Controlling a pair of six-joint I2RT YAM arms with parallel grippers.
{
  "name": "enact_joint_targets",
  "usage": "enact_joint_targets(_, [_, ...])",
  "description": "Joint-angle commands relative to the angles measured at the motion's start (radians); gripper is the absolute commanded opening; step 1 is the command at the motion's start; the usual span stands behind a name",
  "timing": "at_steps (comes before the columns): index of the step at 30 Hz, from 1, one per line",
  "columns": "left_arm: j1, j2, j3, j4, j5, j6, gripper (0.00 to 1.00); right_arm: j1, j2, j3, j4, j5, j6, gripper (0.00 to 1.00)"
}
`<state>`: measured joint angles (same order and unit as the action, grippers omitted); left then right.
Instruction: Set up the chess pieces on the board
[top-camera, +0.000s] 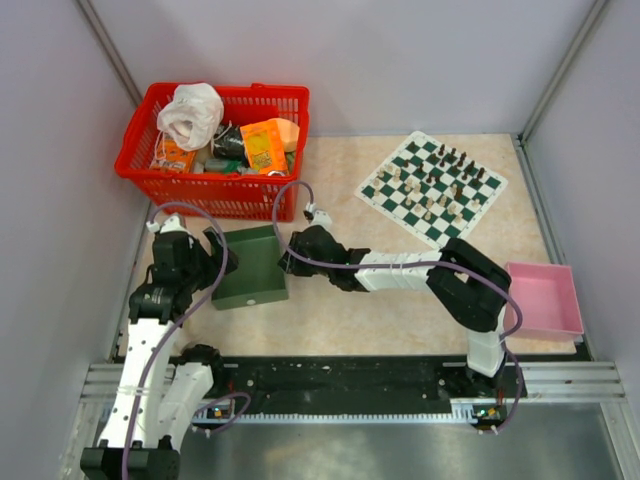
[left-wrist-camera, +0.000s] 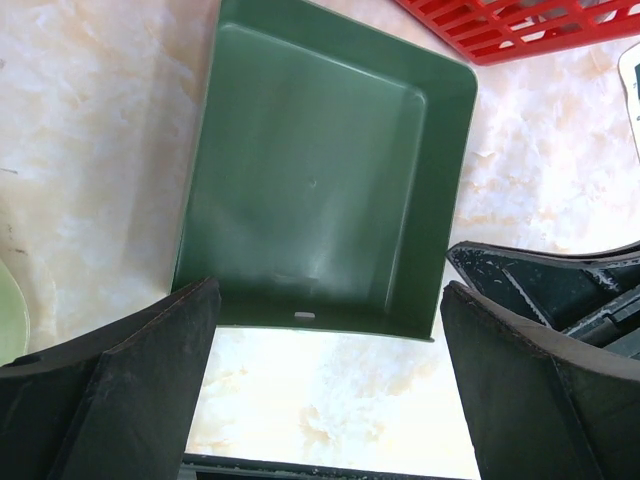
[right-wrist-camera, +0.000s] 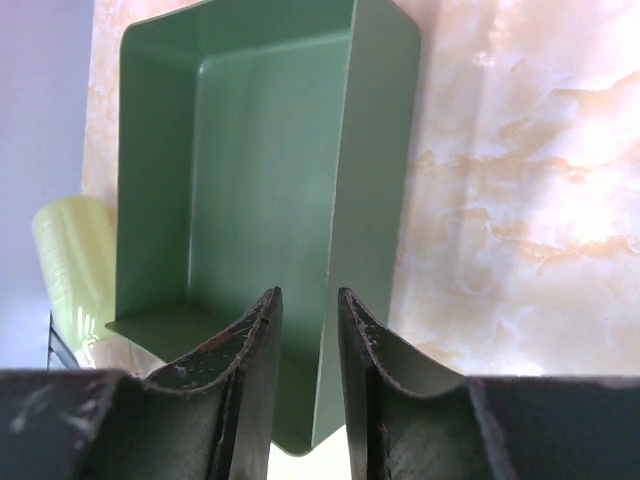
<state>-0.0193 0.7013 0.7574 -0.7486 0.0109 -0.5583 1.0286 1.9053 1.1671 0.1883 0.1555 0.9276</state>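
Two tools meet at the green tray on the bench: I see my right tool opening at its side wall, my left tool spread wide at its end.

The table has a pale marbled top, cream with peach veining, closed in by plain walls on three sides. At its far left corner sits a red plastic basket, filled with oddments. Just nearer than that, left of centre, a plain dark green tray rests flat with its open side up. The board lies at the far right, turned cornerwise to the table's edges. A shallow pink tray sits at the near right edge. A pale yellow-green thing, too cut off to name, lies just beside the green tray
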Motion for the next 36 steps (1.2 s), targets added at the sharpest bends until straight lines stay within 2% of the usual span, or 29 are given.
enact_joint_targets(1, [0.004,0.006,0.03,0.051,0.0,-0.006,0.97,-0.004,-0.034,0.046,0.045,-0.016,-0.019,0.34])
enact_joint_targets(6, [0.004,0.029,0.039,0.066,-0.002,-0.002,0.99,-0.007,-0.19,-0.007,-0.004,-0.025,-0.151,0.48])
enact_joint_targets(10, [0.004,0.05,0.059,0.092,-0.051,-0.002,0.99,-0.044,-0.389,-0.098,-0.123,0.056,-0.159,0.58])
enact_joint_targets(15, [0.004,0.104,0.135,0.071,-0.101,-0.04,0.99,-0.218,-0.599,-0.142,-0.467,0.087,-0.034,0.59])
enact_joint_targets(18, [0.004,0.128,0.152,0.08,-0.103,-0.051,0.99,-0.298,-0.722,-0.19,-0.552,0.111,0.014,0.6])
enact_joint_targets(21, [0.004,0.135,0.143,0.087,-0.095,-0.049,0.99,-0.372,-0.827,-0.289,-0.558,0.118,0.065,0.61])
enact_joint_targets(26, [0.004,0.069,0.053,0.199,-0.057,-0.051,0.99,-0.459,-1.012,-0.475,-0.558,0.162,0.019,0.6])
enact_joint_targets(30, [0.002,0.046,0.059,0.207,0.019,-0.077,0.99,-0.556,-1.124,-0.507,-0.639,0.148,0.031,0.57])
enact_joint_targets(36, [0.001,0.032,0.045,0.178,0.034,-0.058,0.99,-0.636,-1.102,-0.56,-0.644,0.09,0.021,0.5])
